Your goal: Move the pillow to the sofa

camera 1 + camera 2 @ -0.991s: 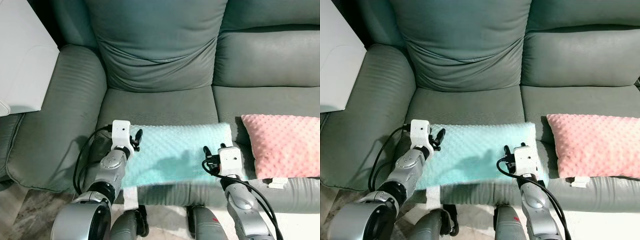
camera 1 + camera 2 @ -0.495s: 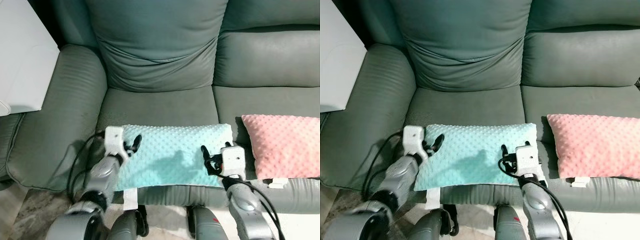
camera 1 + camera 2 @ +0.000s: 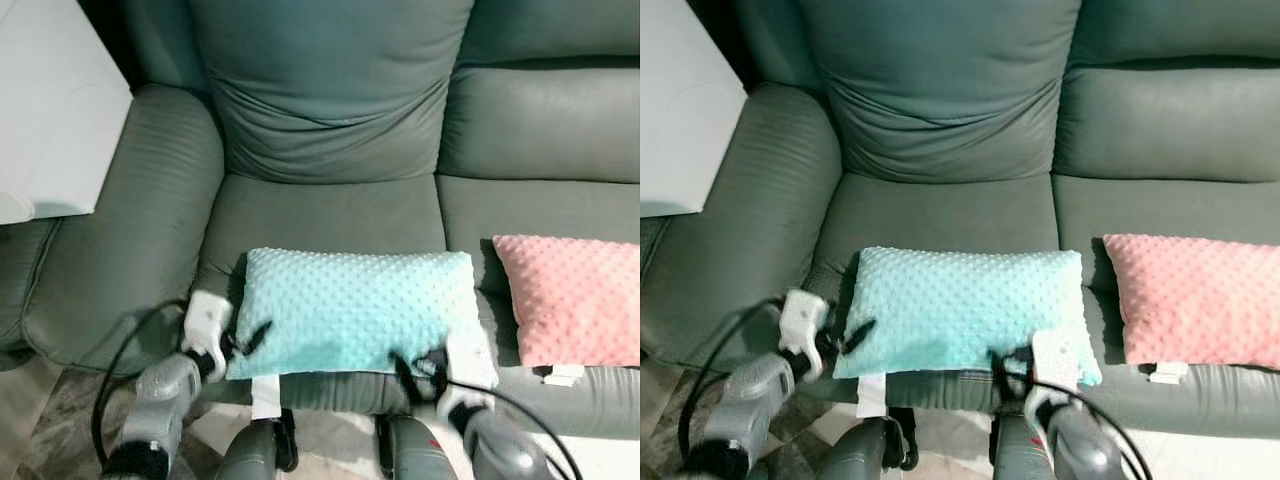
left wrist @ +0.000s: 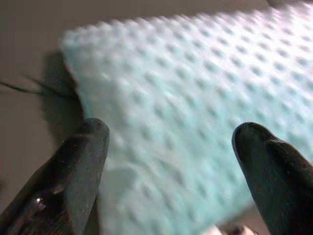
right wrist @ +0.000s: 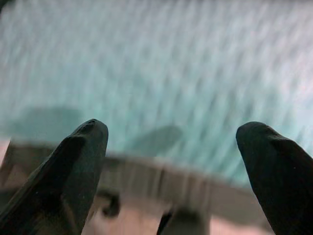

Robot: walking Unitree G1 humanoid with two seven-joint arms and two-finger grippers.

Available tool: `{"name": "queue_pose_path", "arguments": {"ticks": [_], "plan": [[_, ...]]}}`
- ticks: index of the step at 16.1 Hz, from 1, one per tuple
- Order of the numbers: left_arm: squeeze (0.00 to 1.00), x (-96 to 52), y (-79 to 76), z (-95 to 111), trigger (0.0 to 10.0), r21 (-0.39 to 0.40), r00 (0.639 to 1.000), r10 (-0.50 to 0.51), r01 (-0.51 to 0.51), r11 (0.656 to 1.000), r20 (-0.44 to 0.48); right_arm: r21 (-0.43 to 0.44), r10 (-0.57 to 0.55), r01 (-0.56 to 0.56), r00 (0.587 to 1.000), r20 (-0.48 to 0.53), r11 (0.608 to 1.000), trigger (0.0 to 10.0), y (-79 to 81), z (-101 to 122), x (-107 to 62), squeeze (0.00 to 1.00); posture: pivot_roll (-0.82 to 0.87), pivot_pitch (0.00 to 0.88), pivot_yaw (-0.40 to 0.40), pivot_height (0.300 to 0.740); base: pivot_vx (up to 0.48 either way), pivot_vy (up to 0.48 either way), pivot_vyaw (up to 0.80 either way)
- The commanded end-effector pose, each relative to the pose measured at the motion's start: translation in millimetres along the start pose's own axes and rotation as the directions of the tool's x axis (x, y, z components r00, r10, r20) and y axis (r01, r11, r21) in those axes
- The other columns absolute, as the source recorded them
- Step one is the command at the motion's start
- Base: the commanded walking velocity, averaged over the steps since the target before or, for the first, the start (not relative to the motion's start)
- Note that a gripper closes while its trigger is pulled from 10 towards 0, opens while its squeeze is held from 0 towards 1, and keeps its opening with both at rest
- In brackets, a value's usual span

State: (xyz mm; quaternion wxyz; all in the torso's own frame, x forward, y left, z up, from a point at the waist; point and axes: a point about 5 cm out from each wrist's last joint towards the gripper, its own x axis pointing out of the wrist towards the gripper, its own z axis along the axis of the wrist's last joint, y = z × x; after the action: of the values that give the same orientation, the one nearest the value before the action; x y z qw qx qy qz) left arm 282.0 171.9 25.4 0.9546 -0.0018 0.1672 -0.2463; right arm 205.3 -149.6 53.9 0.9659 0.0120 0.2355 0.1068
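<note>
Nearest, the left hand [image 3: 245, 338] sits just off the pillow's left front corner, and the right hand [image 3: 418, 368] is at its right front edge, low in the head views and blurred. Both are released: in the wrist views the black fingers [image 4: 73, 166] stand wide apart with nothing between them, the dotted fabric lying beyond.

The teal pillow [image 3: 355, 310] lies flat on the front of the sofa [image 3: 320, 205] seat, long axis running left to right, straight ahead of both hands and between them. By the look of it, the placing is done.

A pink pillow [image 3: 575, 298] lies just beside it, cut off at the frame edge. Whether either hand touches the teal pillow is unclear through the blur.
</note>
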Motion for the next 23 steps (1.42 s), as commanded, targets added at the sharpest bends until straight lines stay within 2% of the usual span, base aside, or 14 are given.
{"name": "queue_pose_path", "arguments": {"ticks": [1, 3, 5, 6, 7, 10, 13, 14, 15, 16, 17, 19, 21, 23], "plan": [[1.0, -7.2, -1.4, -12, 10.0, 0.008, 0.998, -0.023, 0.023, 1.0, -0.063, 0.025, 0.031, -0.029, 0.997, -0.07, 0.999, 10.0, 3.4, -11, -6.5, 1.0, -0.18, 0.307, 0.099, 0.74, 0.0, 0.0, 0.0], [1.0, -6.8, -13.7, -26, 10.0, 0.023, 0.979, -0.11, 0.116, 0.993, -0.169, 0.05, 0.045, -0.038, 0.988, -0.149, 0.998, 10.0, 0.2, -25, -4.5, 1.0, -0.18, 0.3, 0.097, 0.74, 0.0, 0.0, 0.0], [1.0, -4.8, -23.1, -36, 10.0, 0.028, 0.954, -0.154, 0.166, 0.986, -0.257, 0.05, 0.046, -0.039, 0.988, -0.145, 0.998, 10.0, -4.8, -27, 4.7, 1.0, -0.18, 0.301, 0.096, 0.74, 0.0, 0.0, 0.0], [1.0, -4.4, -25.6, -38, 10.0, 0.026, 0.947, -0.17, 0.184, 0.983, -0.273, 0.047, 0.04, -0.034, 0.989, -0.14, 0.998, 10.0, -6.6, -27, 7.5, 1.0, -0.18, 0.301, 0.097, 0.74, 0.0, 0.0, 0.0], [1.0, -1.7, -29.4, -44, 10.0, 0.028, 0.935, -0.162, 0.18, 0.983, -0.316, 0.031, 0.03, -0.025, 0.985, -0.172, 0.999, 10.0, -11.2, -37, 15.7, 1.0, -0.18, 0.304, 0.097, 0.74, 0.0, 0.0, 0.0], [1.0, -5.4, -28.5, -61, 10.0, 0.07, 0.897, -0.134, 0.18, 0.981, -0.422, 0.018, 0.02, -0.016, 0.97, -0.242, 1.0, 10.0, -14.9, -62, 21.5, 1.0, -0.18, 0.324, 0.102, 0.74, 0.0, 0.0, 0.0], [1.0, -2.2, -28.3, -65, 10.0, 0.066, 0.888, -0.113, 0.158, 0.985, -0.446, 0.025, 0.048, -0.042, 0.959, -0.278, 0.999, 10.0, -16.7, -77, 25.2, 1.0, -0.18, 0.34, 0.104, 0.74, 0.0, 0.0, 0.0], [1.0, 2.4, -29.5, -64, 10.0, 0.085, 0.888, -0.094, 0.148, 0.985, -0.449, 0.008, 0.05, -0.05, 0.965, -0.257, 0.999, 10.0, -19.8, -80, 29.5, 0.99, -0.18, 0.346, 0.103, 0.74, 0.0, 0.0, 0.0], [1.0, 5.1, -30.2, -63, 10.0, 0.097, 0.889, -0.083, 0.141, 0.985, -0.449, -0.002, 0.048, -0.05, 0.969, -0.241, 0.999, 10.0, -21.6, -80, 31.8, 0.94, -0.18, 0.348, 0.106, 0.74, 0.0, 0.0, 0.0], [0.39, 7.8, -30.5, -62, 10.0, 0.107, 0.892, -0.07, 0.131, 0.986, -0.446, -0.006, 0.045, -0.047, 0.975, -0.218, 0.999, 10.0, -23.3, -79, 34.1, 0.94, -0.17, 0.352, 0.108, 0.74, 0.0, 0.0, 0.0], [0.0, 14.0, -30.3, -56, 10.0, 0.131, 0.904, -0.033, 0.098, 0.987, -0.426, -0.017, 0.039, -0.043, 0.982, -0.187, 0.999, 10.0, -26.1, -75, 38.4, 0.93, -0.17, 0.355, 0.108, 0.74, 0.0, 0.0, 0.0], [0.0, 18.9, -28.9, -51, 10.0, 0.135, 0.914, 0.006, 0.054, 0.989, -0.406, -0.035, 0.031, -0.037, 0.988, -0.154, 0.999, 10.0, -28.1, -73, 43.2, 0.93, -0.17, 0.36, 0.11, 0.74, 0.0, 0.0, 0.0], [0.0, 22.4, -27.2, -47, 10.0, 0.145, 0.918, 0.047, 0.011, 0.989, -0.394, -0.032, 0.023, -0.027, 0.993, -0.119, 0.999, 10.0, -28.9, -70, 47.5, 0.85, -0.17, 0.362, 0.112, 0.74, 0.0, 0.0, 0.0], [0.0, 24.0, -25.4, -45, 10.0, 0.142, 0.921, 0.073, -0.02, 0.99, -0.382, -0.038, 0.018, -0.022, 0.994, -0.11, 0.999, 10.0, -29.2, -69, 49.6, 0.65, -0.17, 0.363, 0.113, 0.74, 0.0, 0.0, 0.0]]}}
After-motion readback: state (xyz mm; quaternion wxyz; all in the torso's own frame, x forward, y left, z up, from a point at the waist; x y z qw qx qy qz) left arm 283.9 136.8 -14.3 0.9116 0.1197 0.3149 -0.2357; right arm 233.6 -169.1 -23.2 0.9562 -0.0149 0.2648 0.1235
